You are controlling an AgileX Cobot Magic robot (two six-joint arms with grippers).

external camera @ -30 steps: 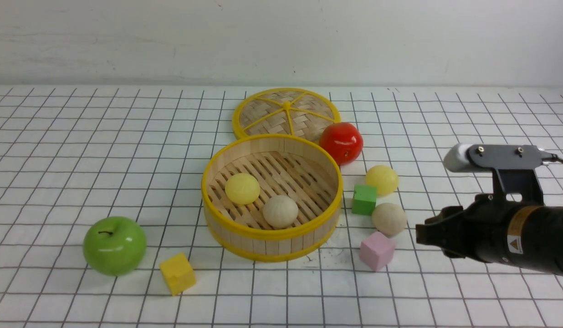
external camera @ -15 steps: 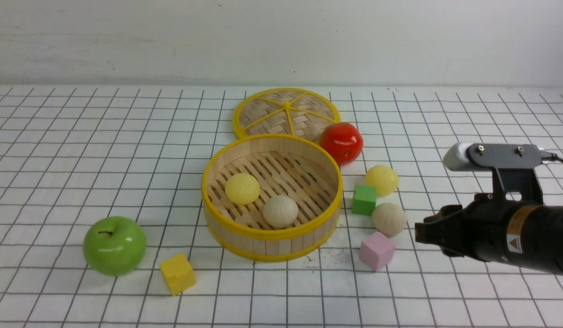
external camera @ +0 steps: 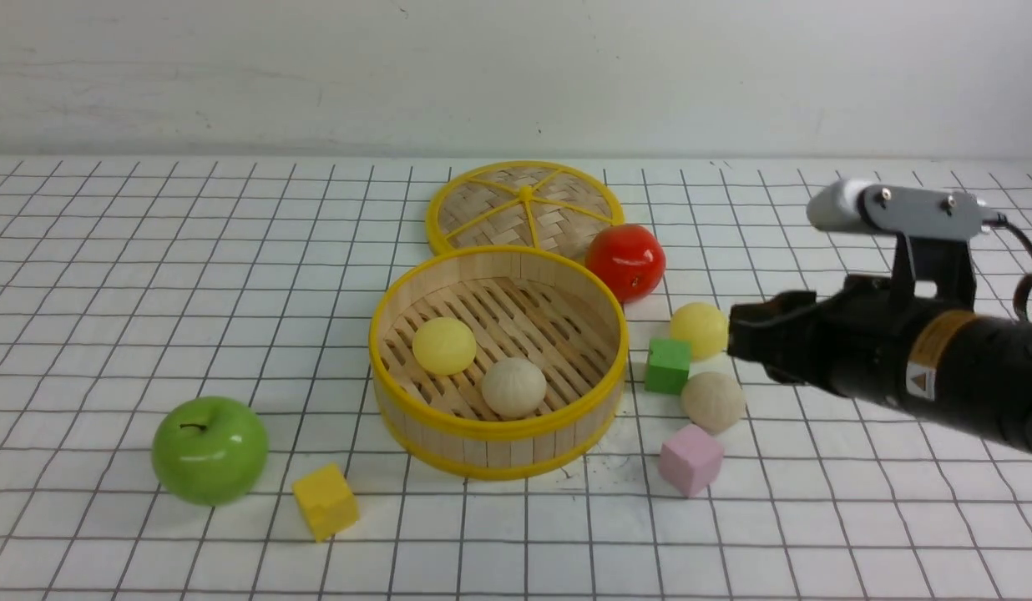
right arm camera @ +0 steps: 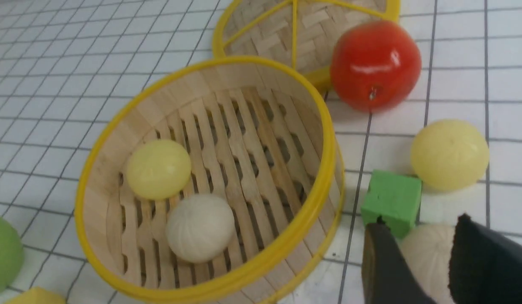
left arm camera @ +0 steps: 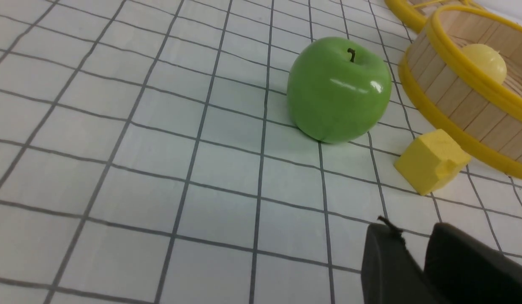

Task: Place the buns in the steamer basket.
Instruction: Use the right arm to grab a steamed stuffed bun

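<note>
- Bamboo steamer basket [external camera: 483, 451] in the front view already holds two of the four buns, the inner yellow bun [external camera: 443, 345] and the inner beige bun [external camera: 513, 387]. The loose yellow bun [external camera: 698, 330] and the loose beige bun [external camera: 713, 401] lie on the table off its right side. A green cube [external camera: 667, 366] sits between them and the basket wall, and a pink cube [external camera: 690, 460] lies nearer the camera.
- The right gripper [external camera: 737, 338] hangs over that cluster, right of the basket. How its jaws stand I cannot tell from this angle, and the left gripper is not in this view.
- As I judge it, the main risk is crowding. The green cube sits just beside both loose buns, so a descending finger may catch the cube. It may also nudge a round bun and send it rolling away from the basket.
- In the left wrist view the left gripper [left arm camera: 415, 253] has its jaws slightly parted and is empty. It is off the basket's left side, near the yellow cube [left arm camera: 430, 160] and the green apple [left arm camera: 339, 88]. No other view shows this gripper, but this view hides the loose buns.
- The right wrist view settles what the front view leaves open. The right gripper's jaws are spread and carry nothing, and the loose beige bun shows through the gap beneath them, with the green cube close to one finger.
- It also shows bare slats on the basket floor beside the two inner buns. A release there is less likely to bounce a bun off its neighbours.
</note>
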